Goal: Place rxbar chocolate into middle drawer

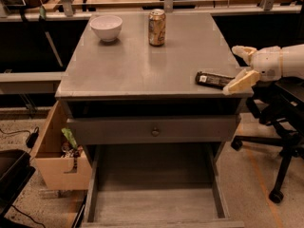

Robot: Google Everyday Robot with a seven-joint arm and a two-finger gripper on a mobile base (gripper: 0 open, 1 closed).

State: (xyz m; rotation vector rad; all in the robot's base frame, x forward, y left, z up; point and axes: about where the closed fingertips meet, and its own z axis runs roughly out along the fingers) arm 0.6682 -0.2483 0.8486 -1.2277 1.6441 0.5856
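Note:
The rxbar chocolate (212, 79), a black flat bar with a small white label, lies on the grey cabinet top (137, 65) near its right front edge. My gripper (237, 66) reaches in from the right at the bar's right end. It is open, with the near finger (240, 82) over the bar's end and the far finger (243, 51) behind it. The middle drawer (156, 203) is pulled out below and shows a bare plank floor.
A gold soda can (156, 27) and a white bowl (106, 27) stand at the back of the top. A shut drawer front with a round knob (155, 131) sits above the open drawer. A tan wooden box (52, 160) is at the left, an office chair (280, 127) at the right.

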